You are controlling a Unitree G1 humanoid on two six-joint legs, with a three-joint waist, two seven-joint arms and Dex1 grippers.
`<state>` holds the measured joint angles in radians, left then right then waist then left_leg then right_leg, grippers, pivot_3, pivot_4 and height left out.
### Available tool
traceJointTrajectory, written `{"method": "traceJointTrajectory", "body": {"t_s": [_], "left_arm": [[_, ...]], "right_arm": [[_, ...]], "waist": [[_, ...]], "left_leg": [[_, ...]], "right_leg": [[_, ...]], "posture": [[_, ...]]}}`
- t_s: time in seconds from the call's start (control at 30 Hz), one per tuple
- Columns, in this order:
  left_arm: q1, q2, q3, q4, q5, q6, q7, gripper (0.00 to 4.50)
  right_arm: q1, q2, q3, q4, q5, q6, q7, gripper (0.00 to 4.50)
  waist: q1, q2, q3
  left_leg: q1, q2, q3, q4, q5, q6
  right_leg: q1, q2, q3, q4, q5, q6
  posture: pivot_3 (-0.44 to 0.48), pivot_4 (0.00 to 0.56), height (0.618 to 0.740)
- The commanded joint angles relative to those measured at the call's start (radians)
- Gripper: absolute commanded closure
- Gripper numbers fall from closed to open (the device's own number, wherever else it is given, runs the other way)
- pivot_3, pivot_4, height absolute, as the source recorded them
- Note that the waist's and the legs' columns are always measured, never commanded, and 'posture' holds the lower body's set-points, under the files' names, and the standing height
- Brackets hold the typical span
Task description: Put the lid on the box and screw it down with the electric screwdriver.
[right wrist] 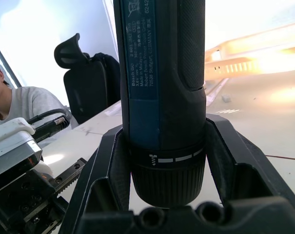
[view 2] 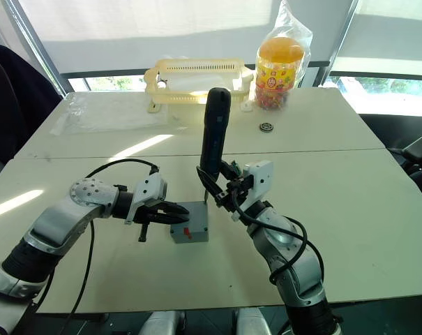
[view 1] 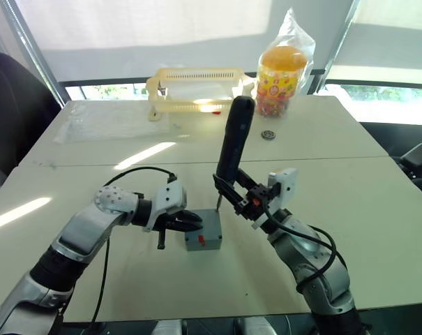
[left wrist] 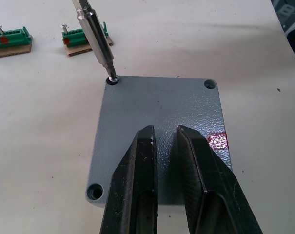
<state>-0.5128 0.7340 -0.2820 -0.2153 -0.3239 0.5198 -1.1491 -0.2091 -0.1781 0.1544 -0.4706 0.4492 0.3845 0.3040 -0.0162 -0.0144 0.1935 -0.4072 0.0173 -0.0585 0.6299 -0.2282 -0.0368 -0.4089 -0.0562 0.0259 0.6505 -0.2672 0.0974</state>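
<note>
Left wrist view: left gripper [left wrist: 167, 141] jaws pinched nearly together press on the lid [left wrist: 159, 122]; the electric screwdriver's bit is in a corner hole.

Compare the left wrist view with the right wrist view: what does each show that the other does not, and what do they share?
Left wrist view alone: the lid on the box, the bit tip in a corner screw hole, the left gripper pressing on the lid, two green terminal blocks.
Right wrist view alone: the right gripper clamping the tool's dark body, a seated person, an office chair, the yellow basket.
Shared: the electric screwdriver and the table.
</note>
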Motion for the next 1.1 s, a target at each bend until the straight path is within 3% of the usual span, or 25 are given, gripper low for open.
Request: {"method": "traceJointTrajectory", "body": {"t_s": [0.03,1.1], "left_arm": [[0.019,0.016,-0.024,0.021,0.04,0.024,0.006,3.83],[0.022,0.015,-0.029,0.015,0.057,0.022,0.003,3.83]], "right_arm": [[-0.002,0.01,0.001,-0.011,-0.016,-0.036,0.018,2.73],[-0.031,-0.019,0.031,0.101,-0.113,-0.089,0.158,2.73]], "waist": [[0.0,0.0,0.0],[-0.001,0.001,-0.007]], "left_leg": [[0.0,0.0,0.0,0.0,0.0,0.0],[0.004,0.0,0.0,-0.001,0.0,0.0]], "right_leg": [[0.0,0.0,0.0,0.0,0.0,0.0],[0.003,0.0,0.0,0.0,0.0,0.0]], "posture": [[0.0,0.15,0.74],[0.0,0.15,0.74]]}}
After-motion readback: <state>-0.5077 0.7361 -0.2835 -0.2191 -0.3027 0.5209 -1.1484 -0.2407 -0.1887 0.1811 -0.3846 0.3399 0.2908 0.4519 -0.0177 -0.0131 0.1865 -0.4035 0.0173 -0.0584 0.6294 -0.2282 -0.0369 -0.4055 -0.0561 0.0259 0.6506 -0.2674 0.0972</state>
